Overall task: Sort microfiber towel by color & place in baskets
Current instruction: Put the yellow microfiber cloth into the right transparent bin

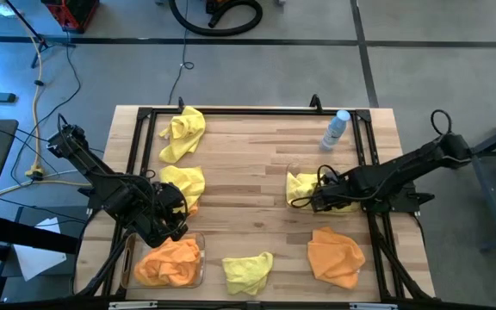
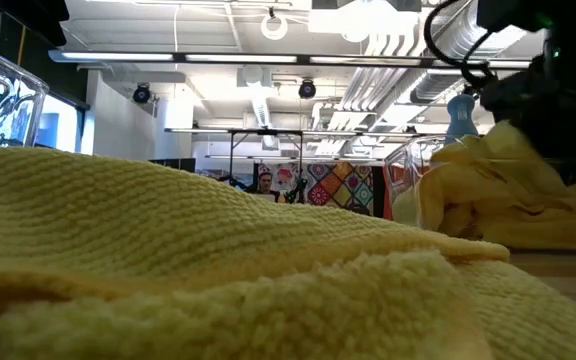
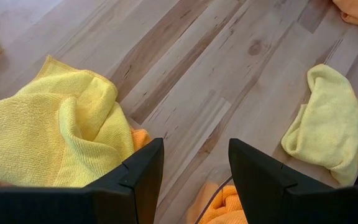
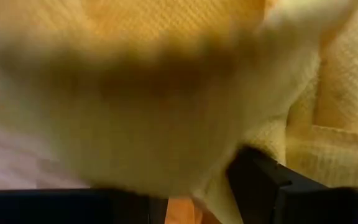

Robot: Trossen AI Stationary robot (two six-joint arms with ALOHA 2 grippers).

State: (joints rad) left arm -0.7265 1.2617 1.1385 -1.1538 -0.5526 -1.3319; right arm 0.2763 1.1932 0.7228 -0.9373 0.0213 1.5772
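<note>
Orange towels (image 1: 170,261) lie in the clear basket (image 1: 198,274) at the near left. My left gripper (image 1: 175,220) hangs open and empty above that basket's far edge, in its wrist view (image 3: 194,180). A yellow towel (image 1: 183,182) lies just beyond it on an orange one (image 3: 140,138). My right gripper (image 1: 321,196) is open and low in the yellow towel (image 1: 304,188) in the right basket (image 1: 293,168). More towels lie loose: yellow at the far left (image 1: 182,133), yellow at the near middle (image 1: 248,271), orange at the near right (image 1: 334,256). My right gripper comes from the table's right side and points down into the yellow towel in the right basket. The towel's folds (image 4: 135,93) lie over and in front of the fingers, hiding one; the other finger (image 4: 260,180) shows beside the cloth. Whether the fingers press the cloth, I cannot tell.
A small clear bottle with a blue cap (image 1: 336,129) stands at the far right, beyond the right basket. A black frame (image 1: 257,110) runs around the table's edges. Bare wood (image 1: 248,172) lies in the table's middle.
</note>
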